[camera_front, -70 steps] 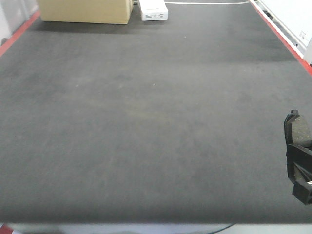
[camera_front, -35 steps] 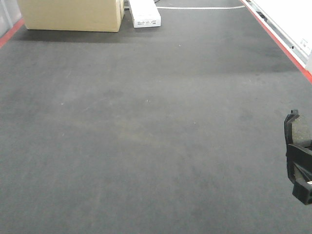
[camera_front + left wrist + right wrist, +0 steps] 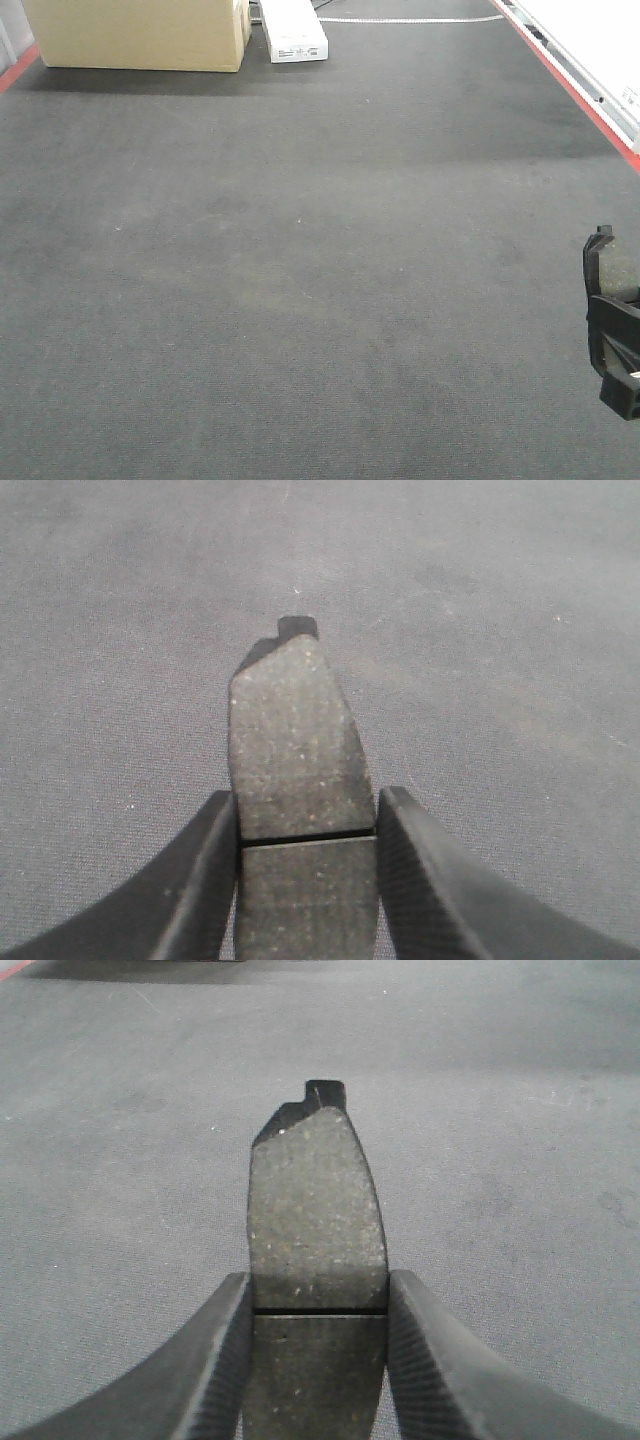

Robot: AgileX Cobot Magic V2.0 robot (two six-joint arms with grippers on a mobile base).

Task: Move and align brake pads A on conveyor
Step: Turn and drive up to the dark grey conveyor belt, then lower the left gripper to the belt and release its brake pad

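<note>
Two pincers (image 3: 305, 800) (image 3: 318, 1280), a pad (image 3: 293, 715) in each.

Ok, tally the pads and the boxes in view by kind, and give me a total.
Brake pads: 2, one held in the left gripper, the other in the right gripper
Cardboard box: 1
White box: 1
Total: 4

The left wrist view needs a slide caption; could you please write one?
Left hand gripping a grey brake pad, dark conveyor behind.
</note>
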